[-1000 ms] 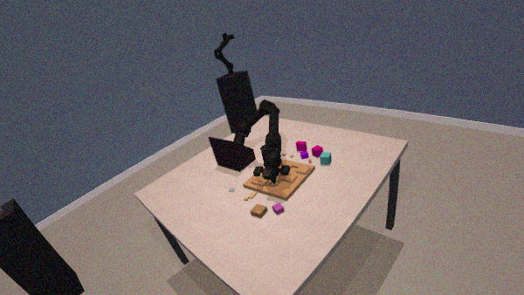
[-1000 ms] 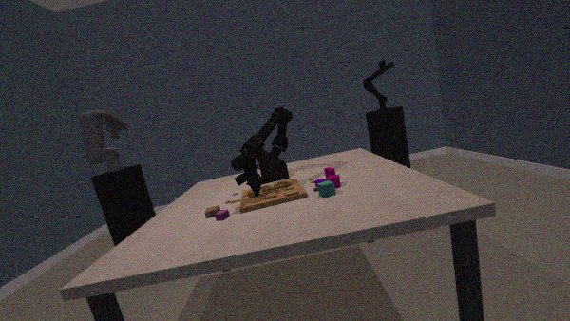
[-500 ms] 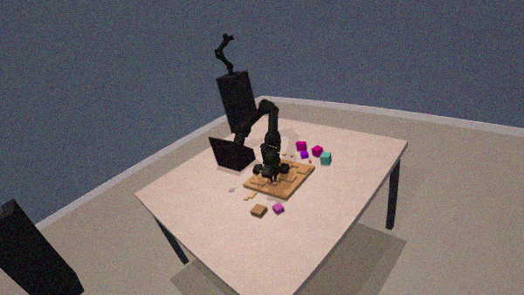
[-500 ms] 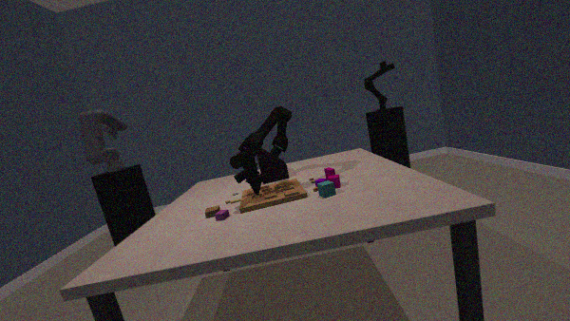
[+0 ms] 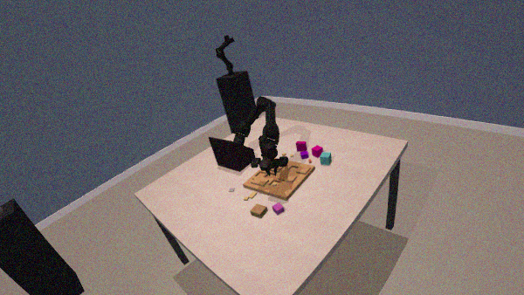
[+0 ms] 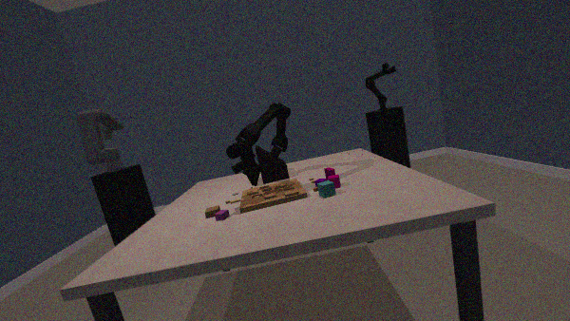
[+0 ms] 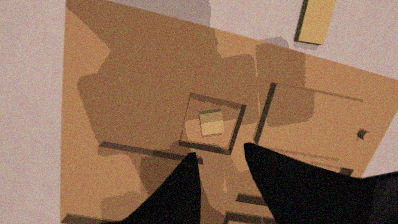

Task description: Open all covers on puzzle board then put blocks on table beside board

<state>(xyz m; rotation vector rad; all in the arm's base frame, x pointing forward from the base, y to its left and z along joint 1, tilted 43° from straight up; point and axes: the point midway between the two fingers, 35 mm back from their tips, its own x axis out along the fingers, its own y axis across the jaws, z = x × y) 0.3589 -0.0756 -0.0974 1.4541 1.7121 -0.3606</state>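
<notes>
The wooden puzzle board (image 5: 284, 193) (image 6: 273, 202) (image 7: 80, 175) lies on the table. My gripper (image 5: 271, 172) (image 6: 255, 183) (image 7: 220, 154) is partly open and empty, low over the board. In the wrist view, a small yellowish block (image 7: 211, 124) sits in an uncovered square well, just beyond the fingertips. A flat cover (image 7: 310, 120) with a small dark knob (image 7: 362, 134) lies right of that well. A yellow block (image 7: 317, 22) lies on the table off the board. Yellow pieces (image 5: 252, 195) (image 6: 234, 201) also lie beside the board. The fingers hide part of the board; the other covers are unclear.
A brown block (image 5: 258, 210) (image 6: 212, 212) and a purple block (image 5: 278, 209) (image 6: 221, 215) stand near one side of the board. A teal cube (image 5: 326, 158) (image 6: 326, 189), magenta cubes (image 5: 301, 146) (image 5: 317, 151) and a violet cube (image 5: 304, 154) stand near another. A black panel (image 5: 231, 154) stands by the arm's base.
</notes>
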